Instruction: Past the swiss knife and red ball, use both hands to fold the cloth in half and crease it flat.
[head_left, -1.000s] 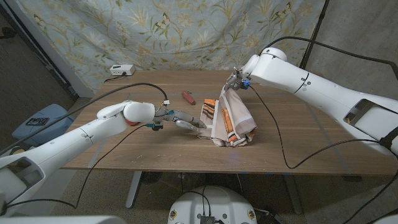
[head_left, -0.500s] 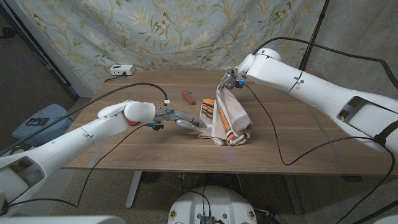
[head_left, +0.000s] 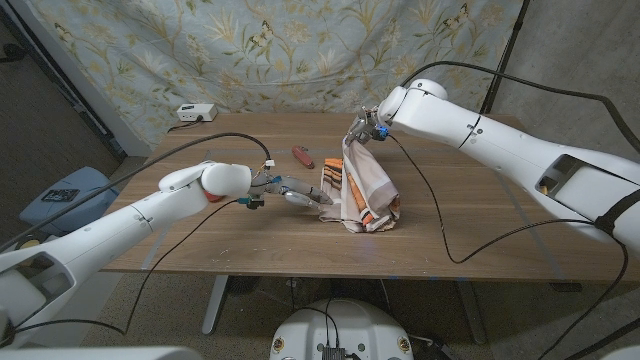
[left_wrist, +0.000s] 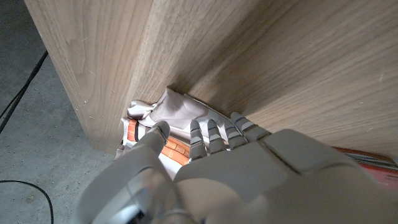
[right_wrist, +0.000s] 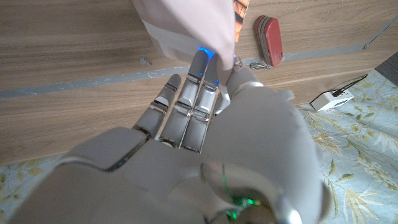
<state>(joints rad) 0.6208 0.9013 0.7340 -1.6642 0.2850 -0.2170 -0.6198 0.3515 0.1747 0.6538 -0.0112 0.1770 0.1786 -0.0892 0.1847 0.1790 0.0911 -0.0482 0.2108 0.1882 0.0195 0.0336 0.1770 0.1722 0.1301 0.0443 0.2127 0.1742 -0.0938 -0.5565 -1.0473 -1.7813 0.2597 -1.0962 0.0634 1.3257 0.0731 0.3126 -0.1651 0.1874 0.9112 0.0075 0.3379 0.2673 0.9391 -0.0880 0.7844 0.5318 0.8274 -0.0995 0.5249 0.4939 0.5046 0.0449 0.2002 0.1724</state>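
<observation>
Right hand (head_left: 366, 128) has carried the cloth (head_left: 362, 193) edge leftward

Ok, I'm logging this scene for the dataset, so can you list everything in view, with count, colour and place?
cloth: one, cream with orange and dark stripes, mid-table, one edge lifted, the rest bunched on the wood
pocket knife: one, red, on the table behind the cloth, towards the left
table: one, brown wood, across the middle
white box: one, white, on the table's far left corner
backdrop: one, pale blue floral, hanging behind the table
cables: several, black, trailing over the table
left hand: one, grey, on the cloth's left edge at table level
right hand: one, grey, holds the cloth's raised edge above the table
</observation>
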